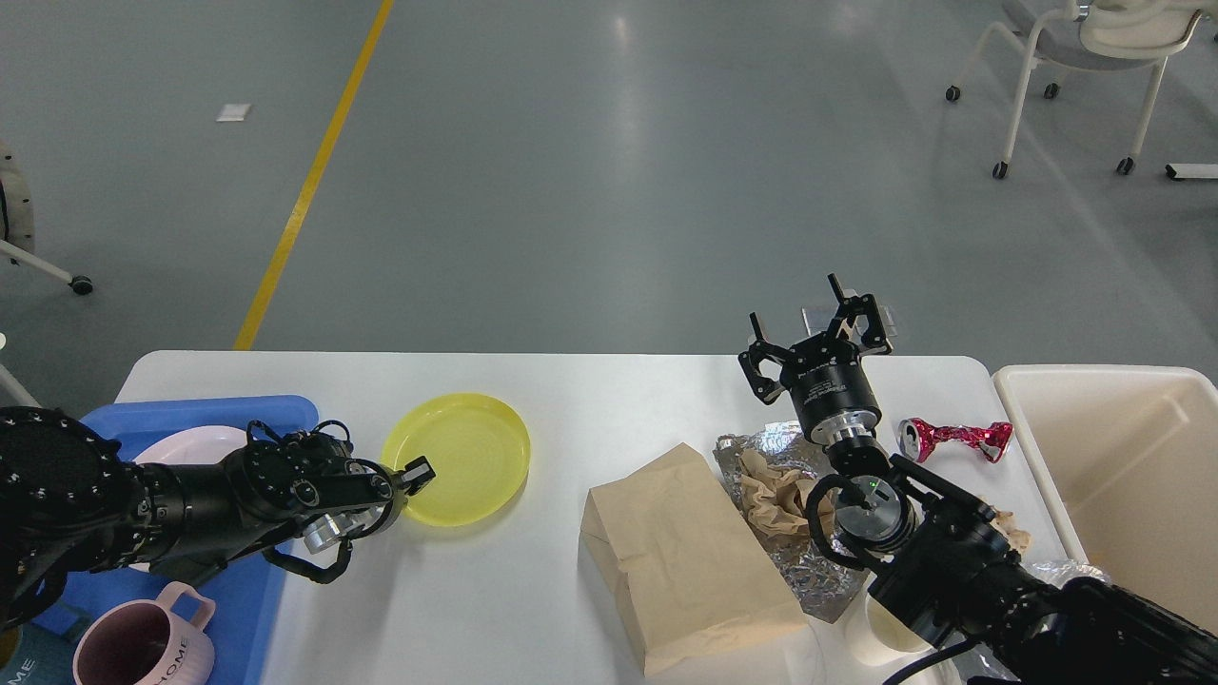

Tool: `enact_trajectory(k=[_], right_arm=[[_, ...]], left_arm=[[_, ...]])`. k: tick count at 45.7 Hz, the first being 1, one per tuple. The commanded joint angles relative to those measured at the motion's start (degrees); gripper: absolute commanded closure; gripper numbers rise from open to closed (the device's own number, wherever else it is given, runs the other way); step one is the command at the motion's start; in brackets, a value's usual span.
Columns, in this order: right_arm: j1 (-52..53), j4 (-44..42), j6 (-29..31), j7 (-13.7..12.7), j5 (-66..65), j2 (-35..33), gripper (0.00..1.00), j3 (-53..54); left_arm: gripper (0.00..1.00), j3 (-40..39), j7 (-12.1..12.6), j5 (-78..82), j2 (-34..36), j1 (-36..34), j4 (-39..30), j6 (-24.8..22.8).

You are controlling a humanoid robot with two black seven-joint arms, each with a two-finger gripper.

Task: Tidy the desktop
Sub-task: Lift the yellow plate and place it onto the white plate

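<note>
A: Where is the table in this shot?

B: The white table [533, 609] fills the lower half of the frame, its far edge running across the middle. A blue tray [205, 411] sits on its left end, and a beige bin [1132, 457] stands at the right edge.

A: What about the left gripper?

B: The left gripper [416, 473] reaches in from the lower left, over the tray. Its fingers are clamped on the near-left rim of a yellow plate [466, 457], which lies on the table just right of the tray.

A: And the right one?

B: The right gripper [816, 333] sits right of centre, pointing toward the top of the frame at the table's far edge. Its fingers are spread apart with nothing between them.

A: What else is on the table?

B: A brown paper bag [685, 561] lies flat at lower centre. Just right of it is a sheet of crumpled foil [761, 447] with a wad of brown paper [775, 495] on top, partly under the right arm. A crushed pink can [952, 438] lies between the right arm and the bin. On the tray there is a pale pink plate [195, 442], mostly hidden by the left arm, and a mauve mug [143, 647] at the lower left corner. A white cup [880, 633] peeks out beneath the right arm at the bottom.
</note>
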Motion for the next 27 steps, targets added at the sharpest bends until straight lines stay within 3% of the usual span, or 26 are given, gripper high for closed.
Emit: enact_trajectory(k=[1, 8, 19, 27], right_arm=[[0.0, 0.0, 0.0, 0.0, 0.0, 0.0, 0.0, 0.0], [0.0, 0.0, 0.0, 0.0, 0.0, 0.0, 0.0, 0.0], [0.0, 0.0, 0.0, 0.0, 0.0, 0.0, 0.0, 0.0], [0.0, 0.0, 0.0, 0.0, 0.0, 0.0, 0.0, 0.0]], left_arm=[[1.0, 0.1, 0.2, 0.0, 0.1, -0.1, 0.0, 0.0], [1.0, 0.1, 0.5, 0.0, 0.3, -0.1, -0.1, -0.1], [1.0, -0.3, 3.4, 0.0, 0.8, -0.8, -0.9, -0.5], [1.0, 0.2, 3.7, 0.2, 4.5, -4.3, -6.8, -3.6]])
